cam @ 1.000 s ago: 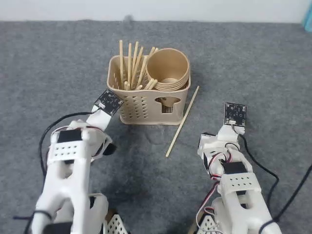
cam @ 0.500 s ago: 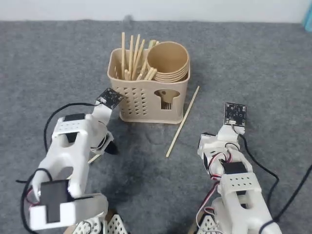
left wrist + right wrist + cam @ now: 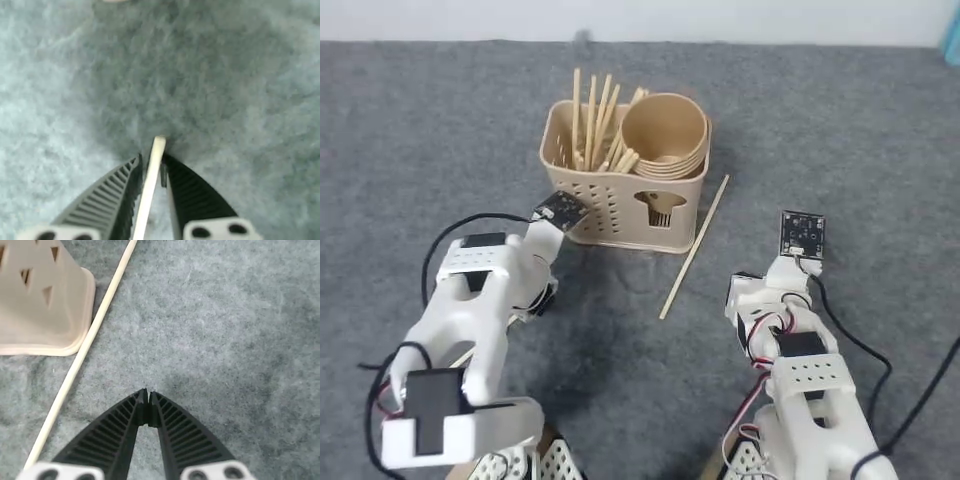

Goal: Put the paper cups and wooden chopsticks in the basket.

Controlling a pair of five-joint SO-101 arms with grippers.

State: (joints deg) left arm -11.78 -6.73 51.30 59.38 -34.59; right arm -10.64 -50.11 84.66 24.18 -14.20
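Working view of the grey counter [image 3: 840,130], as I see it from the remote station. The basket [image 3: 620,215] stands at the far centre. Its right compartment holds the nested paper cups [image 3: 665,135], and its left compartment holds a bundle of upright chopsticks [image 3: 592,115] that fan out above the rim.

A loose chopstick [image 3: 695,250] lies flat on the counter just right of the basket. It runs diagonally from the far right to the near left, and its far part passes beside the basket's right wall.

The left arm [image 3: 485,290] sits near and left of the basket. The fingers of the left gripper [image 3: 151,159] pinch a held chopstick [image 3: 150,190] lengthwise, with its tip poking just past the fingertips, low over bare counter.

The right arm [image 3: 790,340] sits near and right. The right gripper [image 3: 148,392] hovers over the counter with its fingers pressed together and nothing between them (the loose chopstick [image 3: 76,362] and a corner of the basket [image 3: 45,315] lie off to its left).
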